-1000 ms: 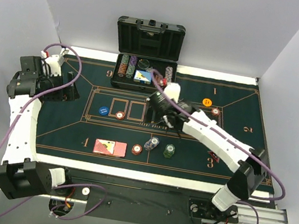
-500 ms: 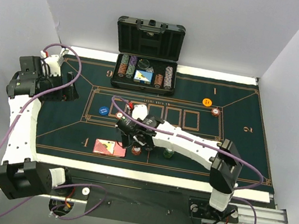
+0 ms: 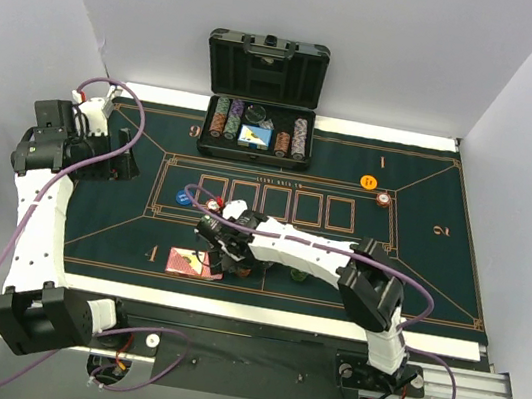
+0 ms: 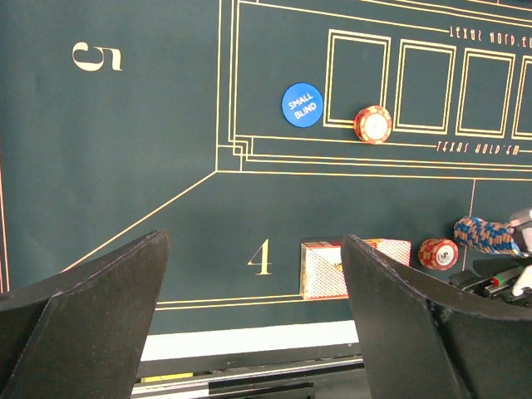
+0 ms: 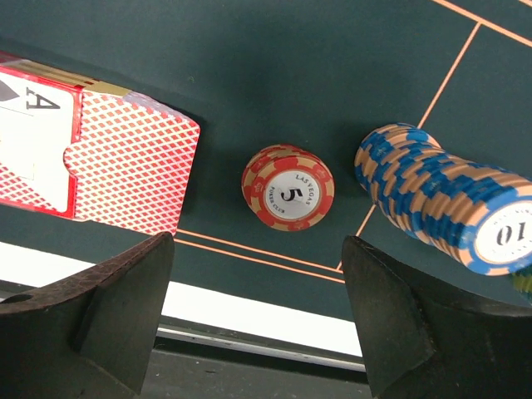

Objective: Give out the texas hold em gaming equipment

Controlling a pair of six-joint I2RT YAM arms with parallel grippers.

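**Item:** seat 4 layout, near-left part of the mat (image 3: 120, 227).

**Step in hand (judged):** stocking seat 4 with chips. The cards (image 5: 108, 162) lie flat by the printed 4. A red chip (image 5: 288, 187) lies just to their right, not touching them. A blue stack (image 5: 432, 199) leans just right of that chip, also apart from it.

**Tool, right gripper (image 5: 258, 249):** jaws wide apart, nothing held. The red chip shows below the gap between the fingers. Whether the tips touch the mat cannot be told.

**Pose, right arm (image 3: 309, 250):** stretched low and leftward across the near half of the mat. The wrist is over the seat 4 chips, fingers pointing down.

**Tool, left gripper (image 4: 255, 241):** jaws fully spread and empty, raised over the mat's left side, well apart from every piece.

**Elsewhere:** the small-blind disc (image 4: 301, 105) sits beside the first printed card frame, with a second chip (image 4: 373, 125) on that frame's corner. The case (image 3: 260, 108) stands open at the far edge.

**Next move (judged):** either lift clear, or centre on the red chip and close. Both call for keeping off the leaning stack, which would likely topple at a brush.
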